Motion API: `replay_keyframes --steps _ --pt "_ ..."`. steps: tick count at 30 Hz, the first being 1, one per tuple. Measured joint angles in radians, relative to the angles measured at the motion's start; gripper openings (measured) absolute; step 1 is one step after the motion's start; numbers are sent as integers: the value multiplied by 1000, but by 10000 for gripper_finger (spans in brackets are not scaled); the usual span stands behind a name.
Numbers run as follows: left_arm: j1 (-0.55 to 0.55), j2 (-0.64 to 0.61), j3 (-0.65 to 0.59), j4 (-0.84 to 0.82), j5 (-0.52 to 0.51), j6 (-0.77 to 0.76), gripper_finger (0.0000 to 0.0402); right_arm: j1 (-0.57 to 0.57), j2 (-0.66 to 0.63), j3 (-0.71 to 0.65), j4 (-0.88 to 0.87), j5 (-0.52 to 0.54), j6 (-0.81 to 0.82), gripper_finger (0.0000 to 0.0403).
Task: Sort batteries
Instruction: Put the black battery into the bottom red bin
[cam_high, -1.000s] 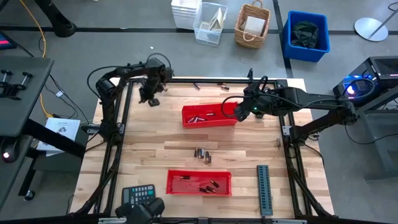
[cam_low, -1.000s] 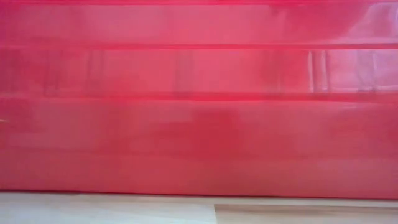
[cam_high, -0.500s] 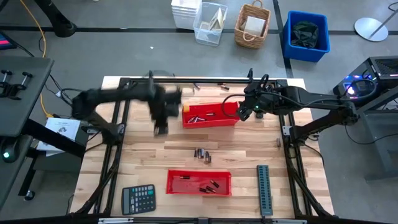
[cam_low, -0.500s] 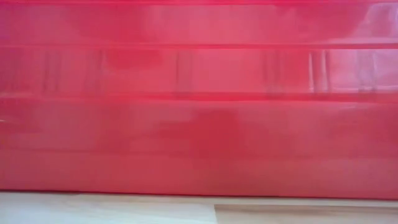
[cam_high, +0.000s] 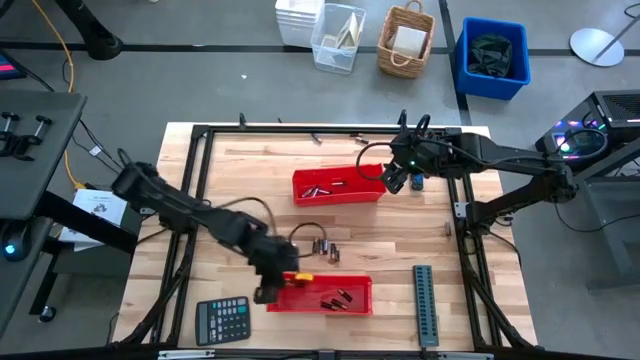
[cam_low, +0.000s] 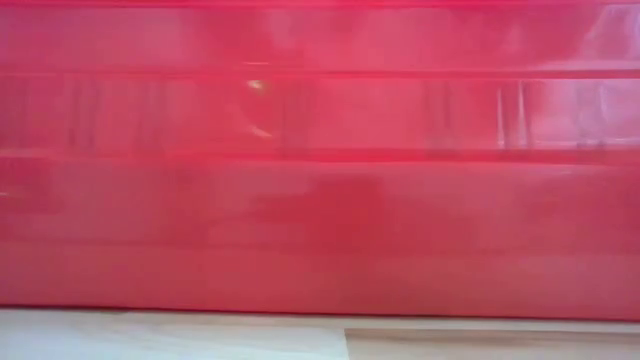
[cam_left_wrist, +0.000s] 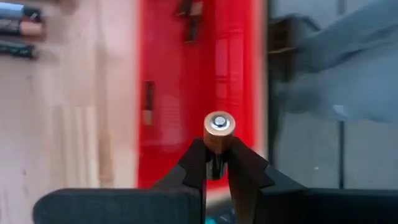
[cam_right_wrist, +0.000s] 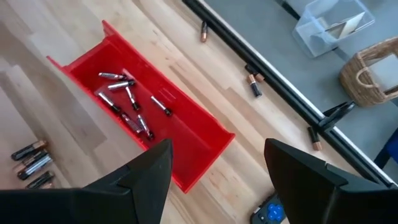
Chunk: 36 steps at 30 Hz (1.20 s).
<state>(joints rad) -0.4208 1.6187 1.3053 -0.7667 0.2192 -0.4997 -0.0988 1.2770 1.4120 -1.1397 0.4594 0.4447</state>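
Left claw (cam_left_wrist: 216, 163), clamped on an upright battery (cam_left_wrist: 219, 127), hovers over the near red tray's (cam_high: 355, 285) left end; right claw (cam_right_wrist: 217, 165) gapes empty.

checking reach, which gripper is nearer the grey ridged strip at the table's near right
Left. The left gripper sits at the near red tray's left end, holding a battery; the grey ridged strip lies beyond that tray's right end. The right gripper hangs by the far red tray.

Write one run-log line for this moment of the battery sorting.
left gripper: shut on battery, over near tray | right gripper: open, empty, beside far tray | loose batteries: between trays
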Motion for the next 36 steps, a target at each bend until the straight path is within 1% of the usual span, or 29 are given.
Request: replay_keyframes --steps 2,3,5,8,11,13,14,16,18,20,21,24,26,28,30,31,34,36 --pt "6 47 -1 40 16 6 31 -2 0 0 0 -9 -1 250" --pt "9 68 1 67 44 17 42 -2 0 0 0 -10 -1 250" --pt "14 103 3 107 105 42 79 -2 0 0 0 -20 -1 250" --pt "39 135 1 106 179 58 147 -2 0 0 0 -43 -1 250" --pt "91 113 6 44 218 63 202 -2 0 0 -1 -47 1 250" --pt "147 72 18 -14 212 88 227 -7 0 0 -2 -48 6 250" --pt "182 47 22 -38 190 103 235 -14 0 0 -3 -54 24 250" --pt "263 -11 27 -86 114 139 243 -46 0 0 -3 -80 83 250" --pt "367 -64 27 -125 25 176 246 -106 6 0 1 -139 124 250" --pt "494 -101 27 -121 -41 218 247 -190 25 0 11 -196 110 250" --pt "564 -109 27 -106 -50 243 247 -236 41 0 23 -210 93 250" --pt "772 -103 27 -41 -28 318 248 -405 110 0 68 -265 41 250" --pt "885 -87 27 26 -4 338 248 -517 166 0 86 -321 25 250" --pt "979 -78 26 71 35 350 248 -603 226 0 48 -359 22 250" --pt "1049 -79 26 110 67 386 248 -664 273 0 7 -373 -2 250" --pt "1076 -81 26 129 73 414 248 -687 294 0 25 -375 -20 250" --pt "1147 -79 24 215 89 449 248 -763 361 0 169 -431 -12 250" --pt "1179 -74 15 292 123 432 248 -808 420 1 201 -480 30 250"
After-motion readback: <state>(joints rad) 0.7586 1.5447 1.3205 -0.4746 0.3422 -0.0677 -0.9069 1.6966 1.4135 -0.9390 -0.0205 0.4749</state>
